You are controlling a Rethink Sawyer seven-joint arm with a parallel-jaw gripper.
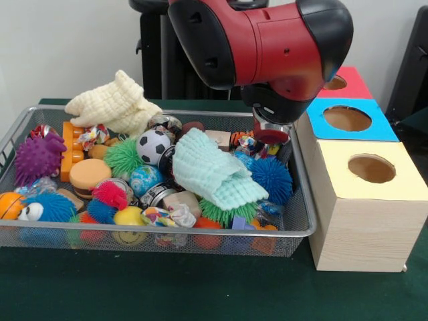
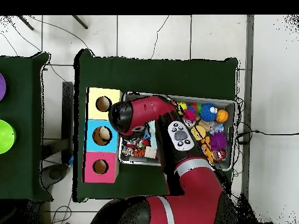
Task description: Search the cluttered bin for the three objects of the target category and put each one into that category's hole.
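Dark green cloth covers the counter [image 1: 200,287] across the bottom of the frame, under a wire mesh bin [image 1: 304,221] heaped with toys. At right, touching the bin, stands a wooden box [image 1: 364,231] with yellow, blue and red tops, each with a round hole. White wall fills the upper left. Over the bin's upper right corner the arm [image 1: 267,40] lowers its pincer [image 1: 271,134]; whether it is apart or together I cannot tell.
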